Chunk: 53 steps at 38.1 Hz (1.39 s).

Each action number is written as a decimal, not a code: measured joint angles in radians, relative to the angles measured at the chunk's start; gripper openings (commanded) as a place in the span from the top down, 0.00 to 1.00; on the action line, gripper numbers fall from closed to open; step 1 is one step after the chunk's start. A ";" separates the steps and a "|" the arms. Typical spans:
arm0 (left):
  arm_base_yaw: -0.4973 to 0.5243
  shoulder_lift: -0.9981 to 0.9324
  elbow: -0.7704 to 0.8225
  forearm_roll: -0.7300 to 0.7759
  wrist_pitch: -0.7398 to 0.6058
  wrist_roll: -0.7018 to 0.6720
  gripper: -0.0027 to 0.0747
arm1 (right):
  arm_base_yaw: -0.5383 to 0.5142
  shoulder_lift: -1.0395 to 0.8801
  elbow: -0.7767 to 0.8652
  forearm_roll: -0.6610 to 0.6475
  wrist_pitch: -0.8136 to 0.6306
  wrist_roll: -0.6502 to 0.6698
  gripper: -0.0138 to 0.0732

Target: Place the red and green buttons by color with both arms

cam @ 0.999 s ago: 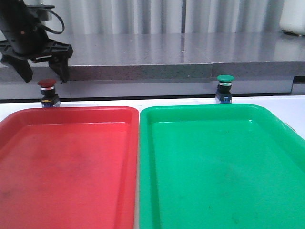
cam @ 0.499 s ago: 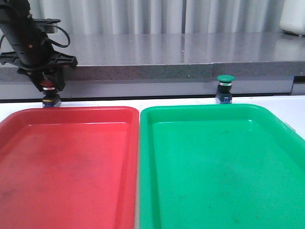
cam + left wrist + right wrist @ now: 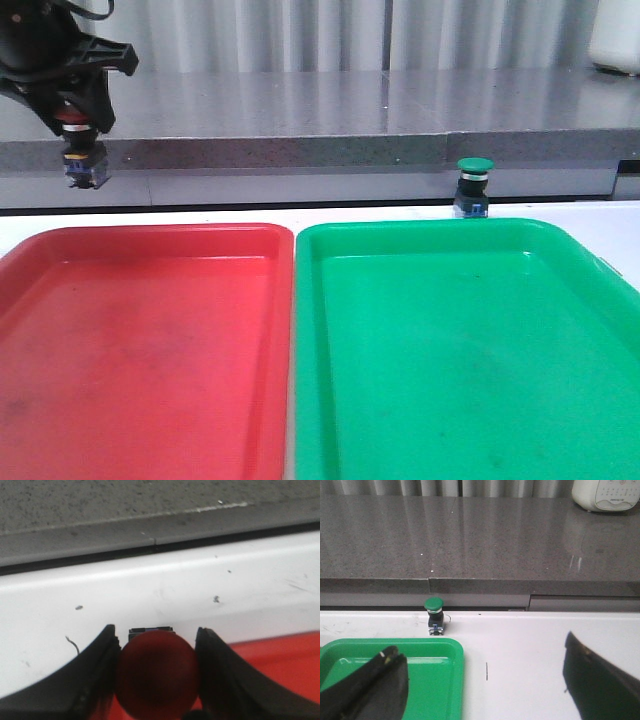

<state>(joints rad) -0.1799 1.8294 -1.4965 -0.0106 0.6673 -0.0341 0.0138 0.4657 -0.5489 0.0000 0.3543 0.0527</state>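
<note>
Progress: left pincer (image 3: 80,128) has clamped the red button (image 3: 82,160) and lifted it off the bench (image 3: 200,214), probably tray-bound next, while the green button (image 3: 473,187) waits behind the green tray (image 3: 450,240), right pincer (image 3: 485,680) spread wide.

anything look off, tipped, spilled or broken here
Nothing stands out. The red button hangs upright between the left gripper's fingers, clear of the red tray. The green button stands upright behind the green tray. Both trays sit flat, side by side.
</note>
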 measured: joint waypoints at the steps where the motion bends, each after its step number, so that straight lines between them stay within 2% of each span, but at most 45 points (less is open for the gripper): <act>1: -0.018 -0.028 0.038 -0.004 -0.008 0.000 0.89 | 0.000 0.000 0.000 0.000 0.000 0.000 0.10; 6: -0.129 -0.156 0.269 -0.062 -0.047 -0.004 0.89 | 0.000 0.000 0.000 0.000 0.000 0.000 0.10; 12: -0.231 -0.192 0.484 -0.075 -0.109 -0.053 0.89 | 0.000 0.000 0.000 0.000 0.000 0.000 0.10; 23: -0.243 -0.204 0.548 -0.075 -0.156 -0.091 0.86 | 0.000 0.000 0.000 0.000 0.000 0.000 0.10; 27: -0.243 -0.206 0.550 -0.075 -0.157 -0.093 0.72 | 0.000 0.000 0.000 0.000 0.000 0.000 0.10; 34: -0.243 -0.220 0.554 -0.075 -0.154 -0.097 0.30 | 0.000 0.000 0.000 0.000 0.000 0.000 0.10; 36: -0.243 -0.228 0.557 -0.075 -0.147 -0.097 0.22 | 0.000 0.000 0.000 0.000 0.000 0.000 0.10; 38: -0.243 -0.237 0.558 -0.075 -0.145 -0.097 0.19 | 0.000 0.000 0.000 0.000 0.000 0.000 0.10; 44: -0.243 -0.298 0.547 -0.075 -0.132 -0.097 0.20 | 0.000 0.000 0.000 0.000 0.000 0.000 0.10; 47: -0.243 -0.331 0.533 -0.068 -0.130 -0.097 0.26 | 0.000 0.000 0.000 0.000 0.000 0.000 0.10; 50: -0.243 -0.370 0.520 -0.044 -0.127 -0.097 0.39 | 0.000 0.000 0.000 0.000 0.000 0.000 0.10; 53: -0.230 -0.405 0.510 -0.017 -0.121 -0.097 0.59 | 0.000 0.000 0.000 0.000 0.000 0.000 0.10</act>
<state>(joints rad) -0.4095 1.4245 -0.9862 -0.0275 0.5464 -0.1315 0.0138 0.4657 -0.5489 0.0000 0.3547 0.0527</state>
